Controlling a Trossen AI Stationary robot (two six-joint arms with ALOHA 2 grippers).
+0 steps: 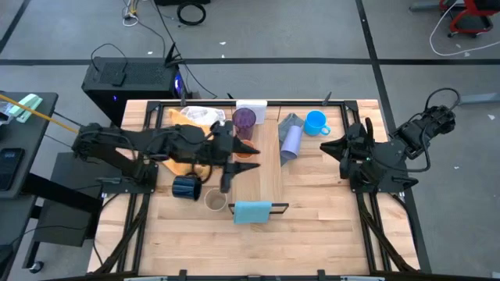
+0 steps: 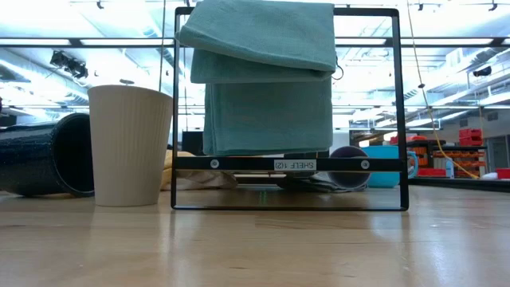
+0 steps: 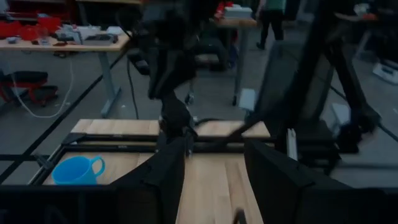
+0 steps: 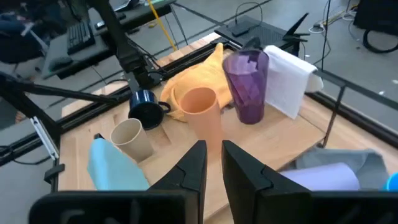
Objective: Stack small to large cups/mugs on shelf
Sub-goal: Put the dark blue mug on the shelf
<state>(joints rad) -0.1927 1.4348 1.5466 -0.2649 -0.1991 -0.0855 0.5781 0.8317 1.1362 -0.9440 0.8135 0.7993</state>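
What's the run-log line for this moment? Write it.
left gripper open, empty, over shelf | orange cup upright, unheld | right gripper empty, at table's right side

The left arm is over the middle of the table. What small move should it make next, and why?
Probably lower the left gripper toward the orange cup and bring it around the cup. The left gripper is open and holds nothing, and in the high view it is right beside this upright cup, nearer than to any other cup. The right gripper is moving at the right side.
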